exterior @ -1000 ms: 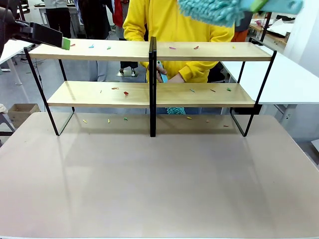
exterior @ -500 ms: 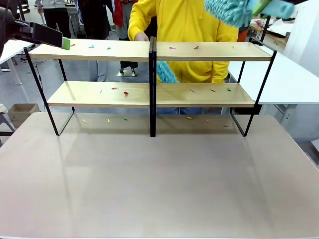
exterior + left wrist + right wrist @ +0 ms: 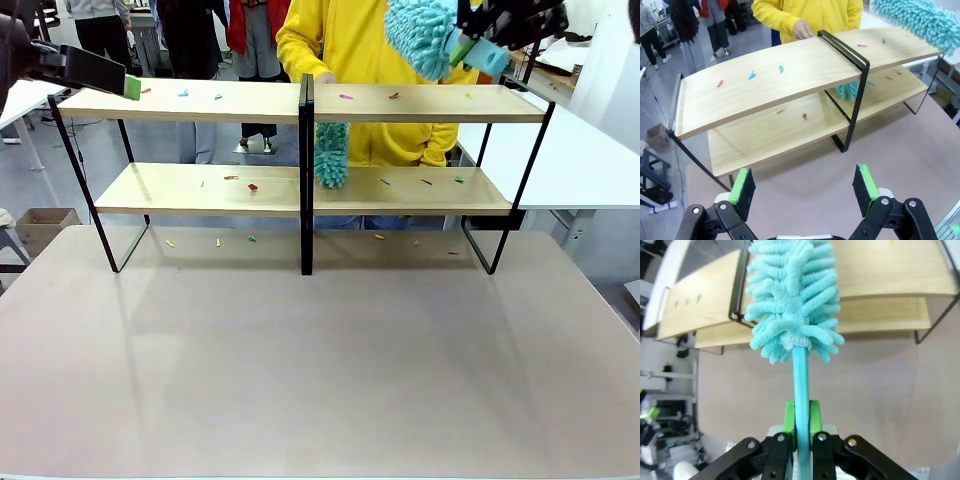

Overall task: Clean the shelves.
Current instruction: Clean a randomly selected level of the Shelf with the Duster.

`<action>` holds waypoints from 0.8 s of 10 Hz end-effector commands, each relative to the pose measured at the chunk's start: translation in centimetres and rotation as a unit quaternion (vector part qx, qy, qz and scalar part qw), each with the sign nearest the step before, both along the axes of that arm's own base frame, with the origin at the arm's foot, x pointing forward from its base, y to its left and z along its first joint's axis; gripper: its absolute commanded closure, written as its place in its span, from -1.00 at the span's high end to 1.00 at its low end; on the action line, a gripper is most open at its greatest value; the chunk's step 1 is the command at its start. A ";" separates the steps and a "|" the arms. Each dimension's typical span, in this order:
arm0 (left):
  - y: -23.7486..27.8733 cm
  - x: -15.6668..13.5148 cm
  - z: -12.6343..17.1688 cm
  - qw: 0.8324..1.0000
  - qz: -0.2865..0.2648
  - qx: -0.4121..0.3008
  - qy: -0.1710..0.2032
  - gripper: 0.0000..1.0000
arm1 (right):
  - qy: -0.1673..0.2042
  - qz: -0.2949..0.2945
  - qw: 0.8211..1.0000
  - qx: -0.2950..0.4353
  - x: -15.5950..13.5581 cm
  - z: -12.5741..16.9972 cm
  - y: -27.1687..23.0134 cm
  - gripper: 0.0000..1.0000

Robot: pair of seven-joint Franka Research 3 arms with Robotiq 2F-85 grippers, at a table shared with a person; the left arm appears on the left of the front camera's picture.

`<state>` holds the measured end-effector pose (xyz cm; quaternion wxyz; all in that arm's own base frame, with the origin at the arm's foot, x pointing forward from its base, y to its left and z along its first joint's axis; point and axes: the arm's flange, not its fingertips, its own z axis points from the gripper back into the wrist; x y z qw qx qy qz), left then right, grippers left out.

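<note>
A robotics lab or test workshop is suggested rather than a home. The shelves [image 3: 200, 100], bare but for small coloured scraps [image 3: 252, 186], are set on a wide beige table [image 3: 320, 380]. Plain white tables [image 3: 590, 160] are ranged to the right and at the far left. A cardboard box [image 3: 45, 228] is left on the grey floor [image 3: 165, 140], and several people [image 3: 190, 35] are seen standing at the far side.

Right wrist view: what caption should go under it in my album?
Green-padded fingers pinch the thin teal handle of a fluffy turquoise duster above the light wooden shelves.
</note>
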<state>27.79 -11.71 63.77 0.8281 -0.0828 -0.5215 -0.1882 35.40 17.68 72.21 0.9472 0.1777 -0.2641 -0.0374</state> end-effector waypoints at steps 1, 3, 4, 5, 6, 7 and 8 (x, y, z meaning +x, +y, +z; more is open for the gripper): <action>0.1 0.1 0.0 1.000 0.001 0.000 -0.001 1.00 | 0.024 0.072 0.996 0.045 -4.7 3.2 -3.6 -0.74; 0.1 0.1 0.0 1.000 0.001 0.000 -0.001 1.00 | 0.052 0.127 0.988 0.068 -10.3 5.0 -6.2 -0.74; 0.1 0.1 0.0 1.000 0.001 0.000 -0.001 1.00 | 0.056 0.150 0.984 0.072 -10.1 4.3 -5.7 -0.74; 0.1 0.1 0.0 1.000 0.001 0.000 -0.001 1.00 | 0.062 0.168 0.981 0.077 -8.0 3.0 -4.4 -0.74; 0.1 0.1 0.0 1.000 0.001 0.000 -0.001 1.00 | 0.055 0.156 0.984 0.066 -5.7 1.9 -2.5 -0.74; 0.1 0.1 0.0 1.000 0.001 0.000 -0.001 1.00 | 0.032 0.139 0.988 0.052 -3.4 1.1 -0.7 -0.74; 0.1 0.1 0.0 1.000 0.001 0.000 -0.001 1.00 | 0.023 0.116 0.992 0.043 -1.7 0.3 0.5 -0.74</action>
